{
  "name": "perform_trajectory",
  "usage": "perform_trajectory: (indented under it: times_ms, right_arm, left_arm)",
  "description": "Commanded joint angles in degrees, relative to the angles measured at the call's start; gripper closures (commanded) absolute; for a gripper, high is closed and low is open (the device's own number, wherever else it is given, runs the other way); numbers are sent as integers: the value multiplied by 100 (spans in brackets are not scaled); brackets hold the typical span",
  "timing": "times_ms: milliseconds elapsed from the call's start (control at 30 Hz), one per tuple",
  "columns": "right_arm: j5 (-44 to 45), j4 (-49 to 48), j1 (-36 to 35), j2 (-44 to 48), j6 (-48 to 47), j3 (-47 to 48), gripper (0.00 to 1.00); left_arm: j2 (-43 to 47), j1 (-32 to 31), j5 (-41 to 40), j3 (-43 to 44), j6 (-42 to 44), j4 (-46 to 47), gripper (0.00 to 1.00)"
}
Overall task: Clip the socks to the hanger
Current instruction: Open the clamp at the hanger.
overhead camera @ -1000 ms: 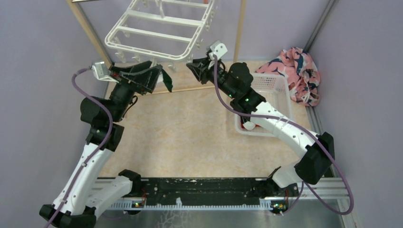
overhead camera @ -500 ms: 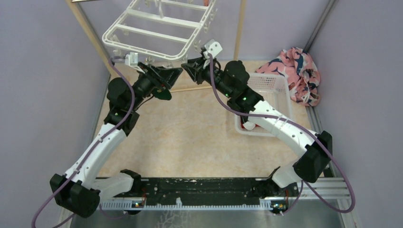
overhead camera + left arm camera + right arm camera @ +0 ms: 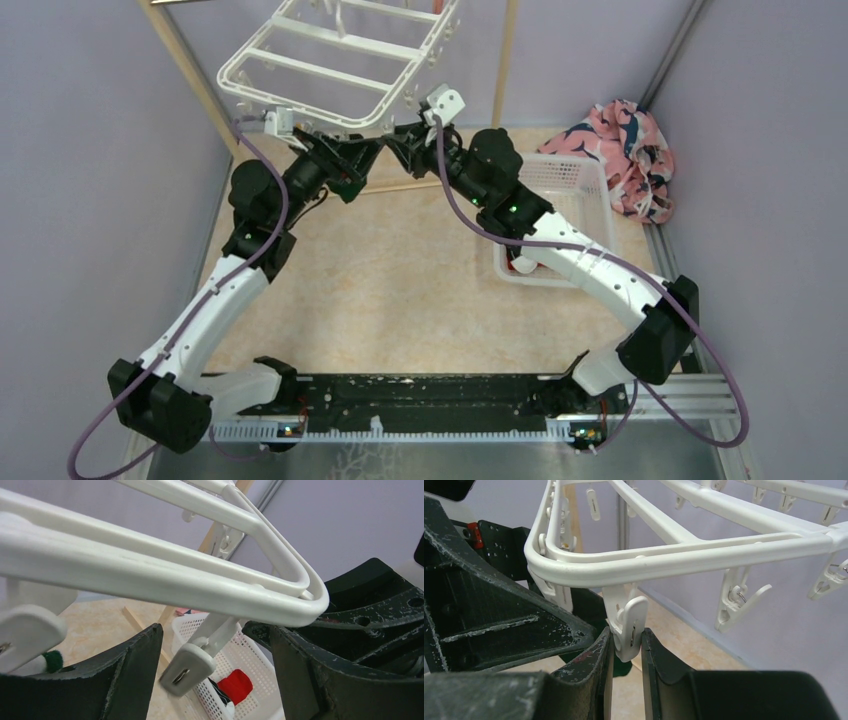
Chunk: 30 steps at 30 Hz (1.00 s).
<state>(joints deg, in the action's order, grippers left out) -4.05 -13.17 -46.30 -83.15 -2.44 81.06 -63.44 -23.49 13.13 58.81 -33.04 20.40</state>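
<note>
The white hanger point(image 3: 330, 70) hangs from the wooden rack, with my two grippers meeting under its near corner. My right gripper point(image 3: 626, 635) is shut on one dangling clip point(image 3: 629, 622) of the hanger. In the top view it point(image 3: 400, 143) sits just under the frame's edge. My left gripper point(image 3: 207, 630) faces it, open wide, with another clip point(image 3: 187, 667) hanging free between its fingers. A scrap of the dark green sock point(image 3: 51, 660) shows beside the left finger, and again behind the pinched clip point(image 3: 622, 667). The red sock point(image 3: 235, 685) and a black striped sock point(image 3: 220, 690) lie in the basket.
The white perforated basket point(image 3: 580, 175) stands at the right, beside the right arm. A pink-and-navy cloth heap point(image 3: 625, 150) lies behind it in the corner. Wooden rack poles point(image 3: 190, 70) rise on both sides of the hanger. Purple walls close in on the left, right and back.
My left arm swung right and up, bringing its gripper and the green sock under the hanger's near corner. My right gripper shifted slightly left along the hanger's edge.
</note>
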Motion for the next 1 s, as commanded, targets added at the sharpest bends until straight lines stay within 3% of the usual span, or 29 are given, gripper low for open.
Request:
perform_trajectory:
  times_ms: [0,967]
  right_arm:
    - [256,-140,-107,-2,-276,65,100]
    - [528,-37,-190,-417,-531,254,100]
  left_arm:
    - [-128,-33,64,292,-91,310,16]
    - [-536,-127,-294,538,-207,465,12]
